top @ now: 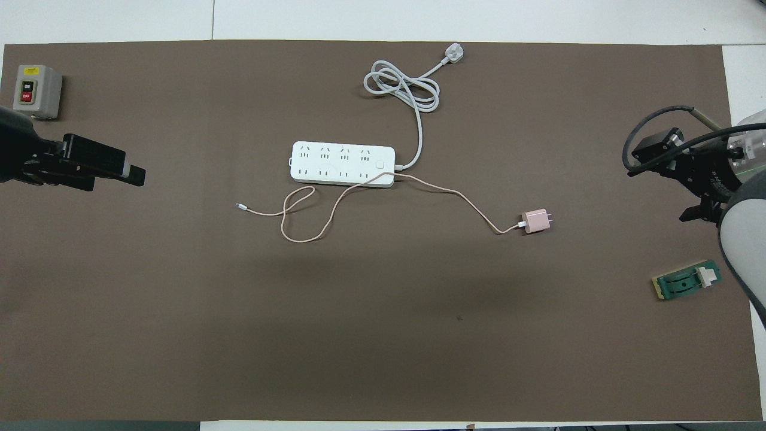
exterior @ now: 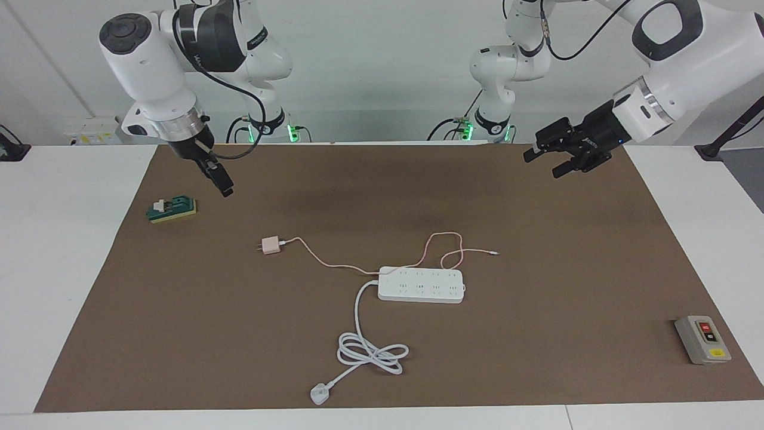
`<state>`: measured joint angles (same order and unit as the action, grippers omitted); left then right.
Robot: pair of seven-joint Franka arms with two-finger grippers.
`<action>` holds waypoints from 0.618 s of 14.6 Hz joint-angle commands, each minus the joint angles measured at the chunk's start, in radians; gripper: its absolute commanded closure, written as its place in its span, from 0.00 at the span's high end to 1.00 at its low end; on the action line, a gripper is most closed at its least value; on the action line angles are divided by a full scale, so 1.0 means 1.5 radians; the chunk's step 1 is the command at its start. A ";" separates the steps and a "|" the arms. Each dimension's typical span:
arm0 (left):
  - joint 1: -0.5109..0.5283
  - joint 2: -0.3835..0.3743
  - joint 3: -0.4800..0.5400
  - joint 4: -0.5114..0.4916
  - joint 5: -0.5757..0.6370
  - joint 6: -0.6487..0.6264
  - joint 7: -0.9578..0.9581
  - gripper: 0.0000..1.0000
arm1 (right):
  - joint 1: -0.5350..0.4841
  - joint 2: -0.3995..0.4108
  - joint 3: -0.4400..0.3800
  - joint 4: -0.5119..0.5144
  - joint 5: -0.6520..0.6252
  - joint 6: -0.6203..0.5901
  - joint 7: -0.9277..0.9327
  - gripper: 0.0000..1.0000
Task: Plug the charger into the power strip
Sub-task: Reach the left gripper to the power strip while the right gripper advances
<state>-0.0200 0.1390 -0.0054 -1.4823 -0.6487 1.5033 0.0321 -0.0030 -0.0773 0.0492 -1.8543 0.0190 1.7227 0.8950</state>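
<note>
Judging by poses, reach-for-charger stage: right gripper (exterior: 224, 186) and left gripper (exterior: 542, 164) hang spread, empty, over the counter (exterior: 537, 334). The charger (exterior: 271, 245) lies unplugged at ten o'clock from the power strip (exterior: 421, 285), facing view. Next the right gripper needs to descend and pinch it.

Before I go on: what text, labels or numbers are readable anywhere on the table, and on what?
"ON": black button of the grey switch box, overhead view.
"OFF": red button of the same box.
Yellow label on that box: too small to read.
Numbered rings on the two arm bases: blurred, unreadable.
Power strip, charger, green block: no readable marking.
</note>
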 commanded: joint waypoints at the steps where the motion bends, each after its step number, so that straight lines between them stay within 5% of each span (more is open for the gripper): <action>1: 0.000 0.041 0.003 0.012 -0.090 0.035 0.008 1.00 | 0.002 -0.025 0.004 -0.031 0.011 0.018 0.027 1.00; 4: -0.010 0.048 0.003 -0.048 -0.192 0.123 0.067 1.00 | 0.021 -0.012 0.004 -0.030 0.011 0.024 0.090 1.00; 9: -0.012 0.067 0.003 -0.124 -0.373 0.142 0.187 1.00 | 0.019 0.051 0.004 -0.034 0.049 0.087 0.185 1.00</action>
<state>-0.0238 0.2548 -0.0095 -1.5993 -1.1122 1.6826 0.2266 0.0336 -0.0164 0.0514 -1.8955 0.0698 1.8266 1.0938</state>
